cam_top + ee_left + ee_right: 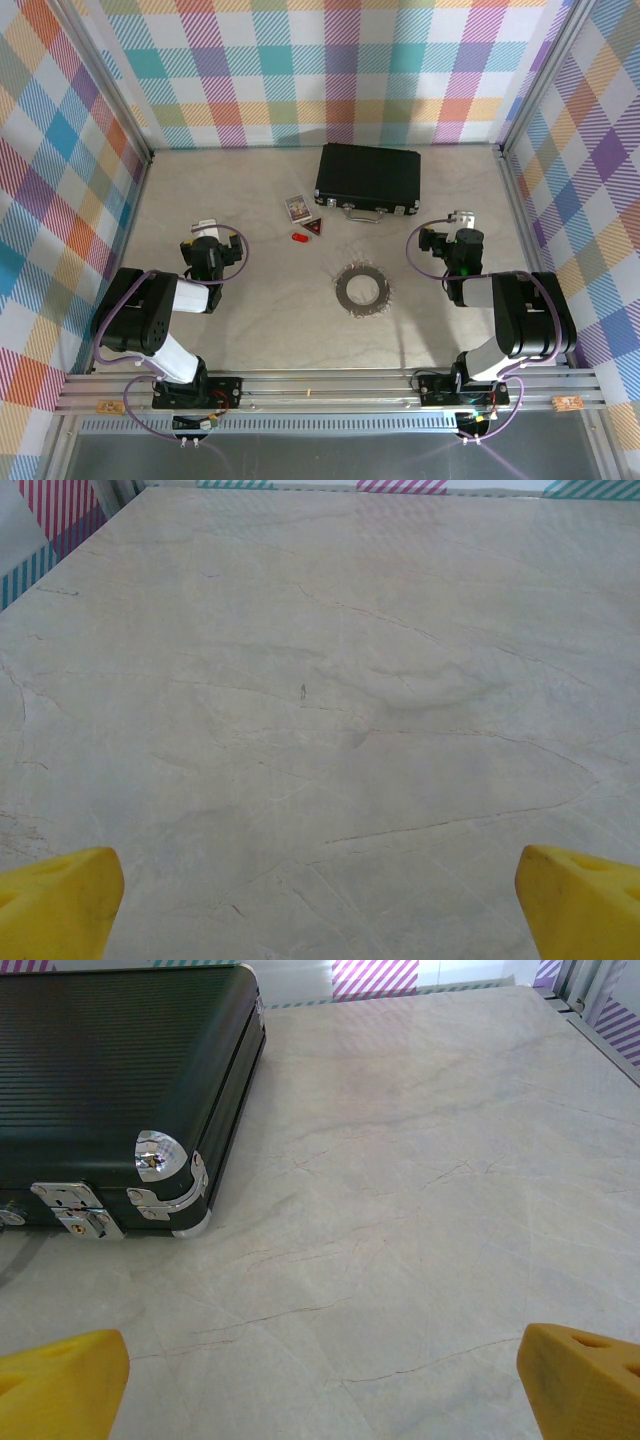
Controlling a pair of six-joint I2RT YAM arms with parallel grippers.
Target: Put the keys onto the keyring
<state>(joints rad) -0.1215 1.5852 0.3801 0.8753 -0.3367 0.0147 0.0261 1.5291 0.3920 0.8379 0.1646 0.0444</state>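
The keyring point(361, 290) lies flat on the desk point(250, 320), between the two arms; the key point(299, 238) with the red head lies beyond it to the left, just beside a dark red tag point(315, 229) and near a card point(297, 207); the case point(368, 180) stands behind them. The left hand point(320, 910) is wide open over bare desk, gripping nothing; the right hand point(320, 1385) is also wide open and empty, near a corner of the case.
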